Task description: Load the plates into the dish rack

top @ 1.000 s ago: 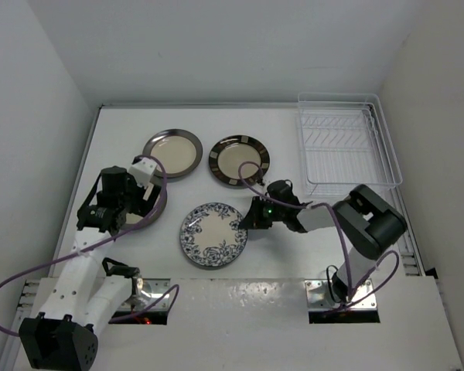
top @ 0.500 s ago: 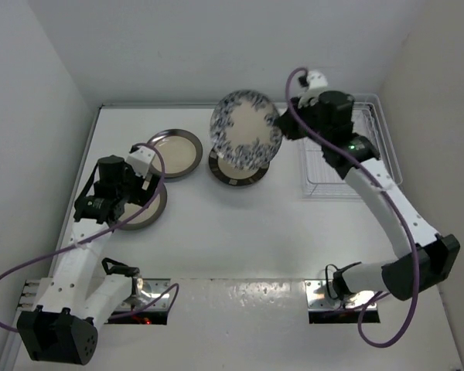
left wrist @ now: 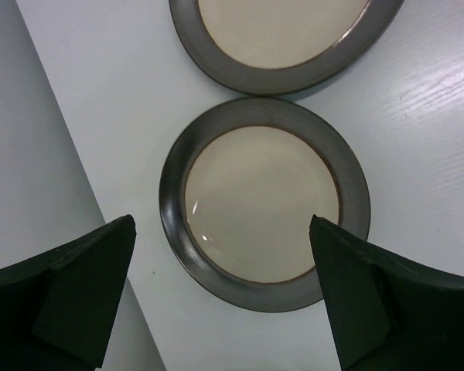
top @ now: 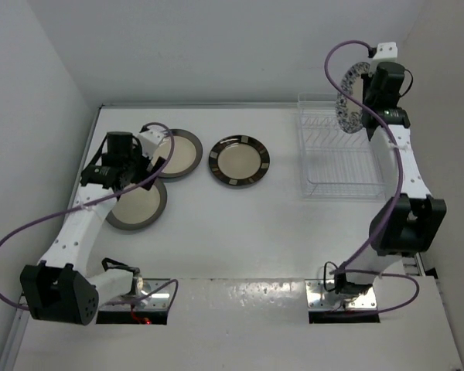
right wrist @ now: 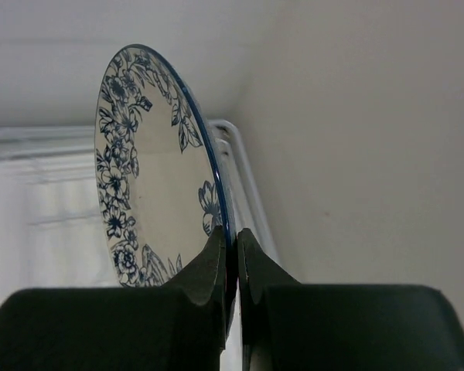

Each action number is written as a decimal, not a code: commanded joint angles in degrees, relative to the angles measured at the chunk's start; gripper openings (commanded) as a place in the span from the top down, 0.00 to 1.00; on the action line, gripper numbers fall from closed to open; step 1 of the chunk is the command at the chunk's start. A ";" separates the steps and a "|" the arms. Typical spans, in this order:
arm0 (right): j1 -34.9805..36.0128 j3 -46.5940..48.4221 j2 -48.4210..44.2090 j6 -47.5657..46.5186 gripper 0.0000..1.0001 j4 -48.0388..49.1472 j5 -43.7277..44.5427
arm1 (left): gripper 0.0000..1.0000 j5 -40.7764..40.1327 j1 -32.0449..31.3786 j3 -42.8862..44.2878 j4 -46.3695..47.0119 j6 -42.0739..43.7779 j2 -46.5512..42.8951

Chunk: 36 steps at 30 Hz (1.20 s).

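My right gripper (top: 370,102) is shut on the rim of the white plate with blue floral pattern (top: 346,94). It holds the plate on edge in the air over the far end of the dish rack (top: 336,179). In the right wrist view the fingers (right wrist: 216,263) pinch the plate's (right wrist: 139,178) lower rim, with the rack's white rim (right wrist: 243,166) behind. My left gripper (top: 126,171) is open and empty above a dark-rimmed cream plate (top: 138,205); that plate (left wrist: 263,202) lies on the table well below its fingers (left wrist: 77,286). A second dark-rimmed plate (top: 174,152) and the brown patch-rimmed plate (top: 239,161) lie flat.
White walls close in the table on the left, back and right. The rack stands at the back right corner against the wall. The second dark-rimmed plate (left wrist: 286,39) lies just beyond the one under my left gripper.
My right arm lifted the floral plate from the table's front middle and carried it up and right to above the rack. My left gripper rose and shifted back slightly over the dark-rimmed plate.
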 commanded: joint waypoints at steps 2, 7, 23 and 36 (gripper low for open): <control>-3.61 5.58 1.83 -8.31 1.00 14.55 3.67 | 0.00 -0.91 -1.55 7.79 -0.02 1.76 5.10; -4.58 5.58 4.56 -14.11 1.00 19.66 4.11 | 0.00 0.93 -2.08 11.49 -1.07 -1.15 10.73; -4.22 3.74 12.03 -30.83 1.00 31.53 6.84 | 0.00 0.41 -4.01 14.92 -2.74 -1.84 18.38; -3.26 -9.70 10.27 -21.51 1.00 32.32 8.33 | 0.00 -0.12 -4.01 15.45 -3.27 -2.38 18.91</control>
